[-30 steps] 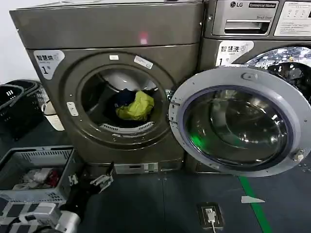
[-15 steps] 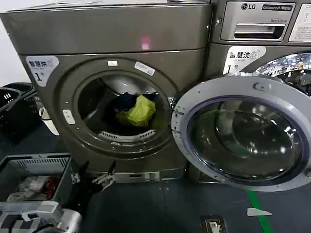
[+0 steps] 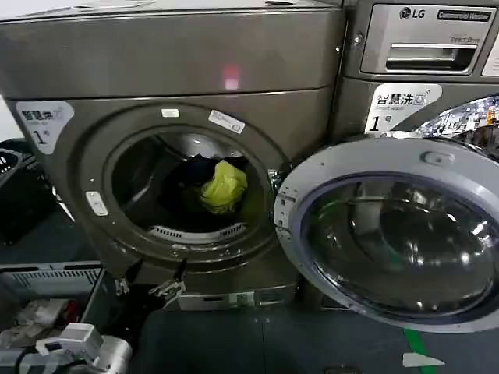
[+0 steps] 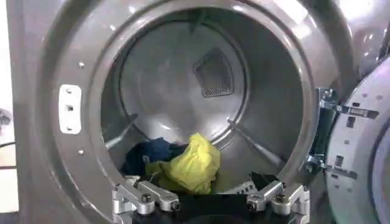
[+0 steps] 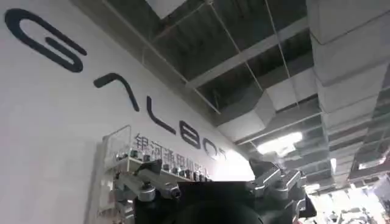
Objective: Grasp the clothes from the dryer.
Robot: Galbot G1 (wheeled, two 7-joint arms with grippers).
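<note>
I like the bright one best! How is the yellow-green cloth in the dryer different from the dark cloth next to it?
The yellow-green cloth is bright and easy to spot; the dark cloth is navy and nearly blends into the shadowy drum. The yellow-green cloth is bunched up in a taller lump, while the dark cloth lies lower beside it. Both are soft, crumpled, touching each other, and lying at the bottom of the dryer, whose door is swung open.
</note>
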